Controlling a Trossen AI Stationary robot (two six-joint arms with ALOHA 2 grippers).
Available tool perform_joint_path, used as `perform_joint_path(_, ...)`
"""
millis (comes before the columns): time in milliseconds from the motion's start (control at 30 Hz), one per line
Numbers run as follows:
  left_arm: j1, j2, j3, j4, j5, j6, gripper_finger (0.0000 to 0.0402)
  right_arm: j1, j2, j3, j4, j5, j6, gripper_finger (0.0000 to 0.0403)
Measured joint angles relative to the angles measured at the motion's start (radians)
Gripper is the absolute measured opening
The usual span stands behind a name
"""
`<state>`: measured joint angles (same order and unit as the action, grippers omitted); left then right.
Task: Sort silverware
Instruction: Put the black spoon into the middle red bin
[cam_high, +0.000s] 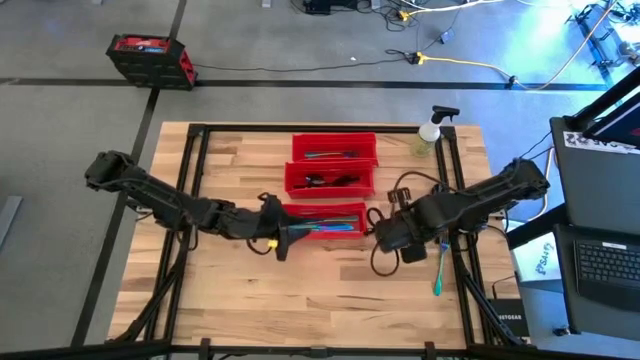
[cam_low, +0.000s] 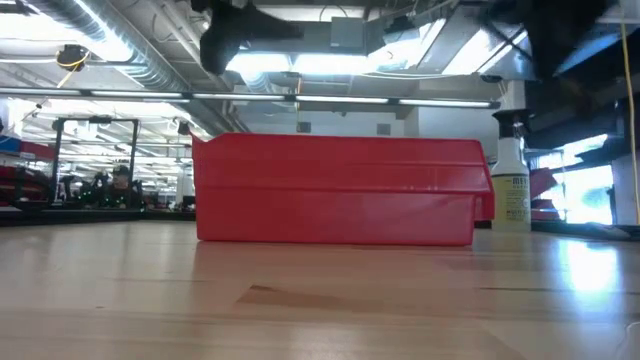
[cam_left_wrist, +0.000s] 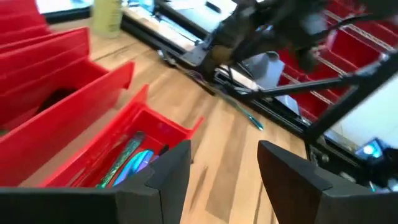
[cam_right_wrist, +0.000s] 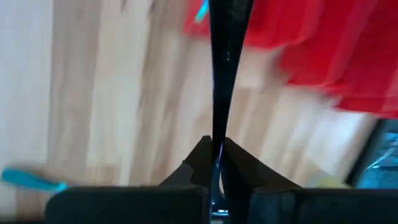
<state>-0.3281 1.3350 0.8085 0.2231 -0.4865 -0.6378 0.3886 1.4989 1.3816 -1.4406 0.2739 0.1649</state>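
1. Right claw (cam_right_wrist: 214, 152): pinched fully shut on a dark utensil (cam_right_wrist: 225, 56), slim and glossy, sticking straight out from between the fingertips. Which kind of piece, cannot tell.
2. Same claw (cam_high: 378, 236) from above: hovering over the worktop (cam_high: 250, 290) just off the right-hand end of the near red bin (cam_high: 322, 222), roughly midway between the worktop's near and far edges.
3. Left claw (cam_left_wrist: 224, 180): fingers moderately apart, nothing between them, poised at the left-hand end of the near red bin (cam_left_wrist: 93, 149).
4. Same claw (cam_high: 284, 238) from above: hovering well above that bin's end, left of the worktop's centre.
5. Inside the near red bin: iridescent silverware (cam_left_wrist: 130, 163), blue-purple-teal, lying lengthwise along the bin.
6. On bare wood close to the worktop's right edge: a teal utensil (cam_high: 440, 270), lying alone, well apart from the bins and on the near side of the right arm.
7. Behind the near bin, toward the worktop's far edge: middle red bin (cam_high: 330, 178) with dark pieces (cam_high: 335, 181) inside, then far red bin (cam_high: 335, 147) with a few slim pieces (cam_high: 330, 154); all three bins stacked in one column, with a strip of bare wood between the near and middle ones.
8. Near the worktop's far right corner: a spray bottle (cam_high: 428, 135), upright, apart from the bins.
9. From worktop height: the near red bin's (cam_low: 335, 190) long wall filling the middle, the spray bottle (cam_low: 510, 185) just past its right end.
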Motion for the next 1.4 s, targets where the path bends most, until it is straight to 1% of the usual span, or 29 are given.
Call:
perform_joint_path(67, 0.012, 0.0, 0.0, -0.004, 0.001, -0.051, 0.0173, 0.015, 0.007, 0.049, 0.0, 0.065, 0.037, 0.0)
perform_joint_path(167, 0.042, 0.0, 0.0, 0.029, 0.012, -0.256, 0.0173, 0.02, 0.025, 0.095, -0.007, 0.15, 0.04, 0.0)
perform_joint_path(300, 0.062, 0.006, 0.001, 0.081, 0.02, -0.284, 0.0173, 0.006, 0.063, 0.126, -0.006, 0.191, 0.035, 0.0)
perform_joint_path(400, 0.08, 0.017, 0.001, 0.122, 0.041, -0.317, 0.0182, -0.022, 0.098, 0.141, -0.004, 0.185, 0.018, 0.0)
perform_joint_path(500, 0.091, 0.028, 0.002, 0.179, 0.071, -0.324, 0.0206, -0.044, 0.134, 0.144, -0.001, 0.172, 0.004, 0.0)
perform_joint_path(667, 0.094, 0.07, 0.017, 0.182, 0.085, -0.308, 0.0256, -0.083, 0.169, 0.144, 0.002, 0.158, -0.02, 0.0)
perform_joint_path(800, 0.106, 0.132, 0.032, 0.183, 0.085, -0.338, 0.028, -0.105, 0.177, 0.144, 0.046, 0.133, -0.016, 0.0)
perform_joint_path(1067, 0.108, 0.263, 0.131, 0.241, 0.092, -0.323, 0.0286, -0.13, 0.177, 0.144, 0.082, 0.117, -0.028, 0.0)
perform_joint_path(1400, 0.15, 0.318, 0.212, 0.24, 0.091, -0.315, 0.0286, -0.13, 0.176, 0.144, 0.088, 0.126, -0.042, 0.0)
